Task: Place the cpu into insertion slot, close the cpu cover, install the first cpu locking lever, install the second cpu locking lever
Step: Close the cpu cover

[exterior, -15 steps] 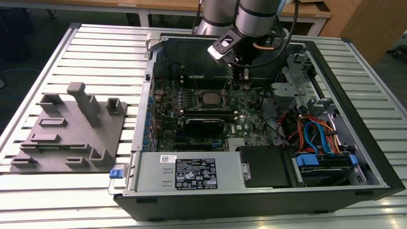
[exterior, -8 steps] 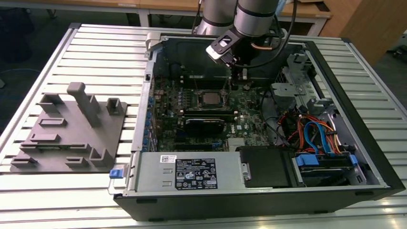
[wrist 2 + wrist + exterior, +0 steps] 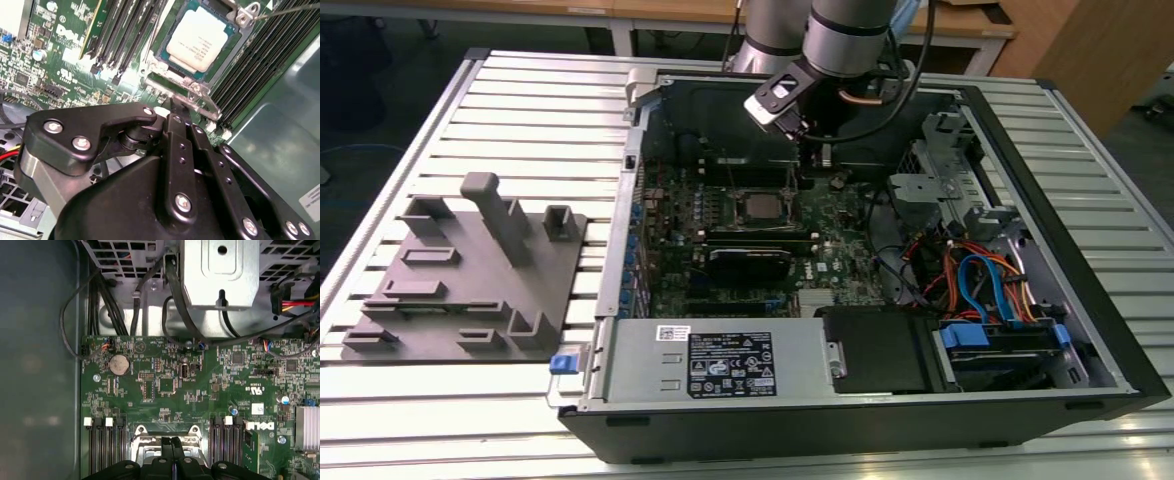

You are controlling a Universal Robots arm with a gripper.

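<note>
The cpu (image 3: 200, 40), a silvery square chip, lies flat in the insertion slot (image 3: 161, 56) on the green motherboard inside the open computer case. The cpu cover (image 3: 192, 90), a thin silvery frame, stands open at the chip's side nearest my gripper, leaving the chip uncovered. A thin locking lever wire (image 3: 285, 9) runs off from the socket's far corner. My gripper (image 3: 173, 105) is shut, with its black fingertips right at the cover's near edge and nothing visible between them. In the first wrist view the gripper (image 3: 172, 441) hangs over the socket's metal frame (image 3: 150, 432). The exterior view shows the gripper (image 3: 811, 160) just to the right of the cpu (image 3: 758, 206).
Long black memory slots (image 3: 125, 35) flank the socket on both sides. A coin battery (image 3: 119, 364) and cable bundles (image 3: 115, 305) lie beyond it. A grey fixture plate (image 3: 467, 270) stands at the exterior view's left. The power supply (image 3: 720, 365) and the drive bay with blue cables (image 3: 987, 300) fill the case's front.
</note>
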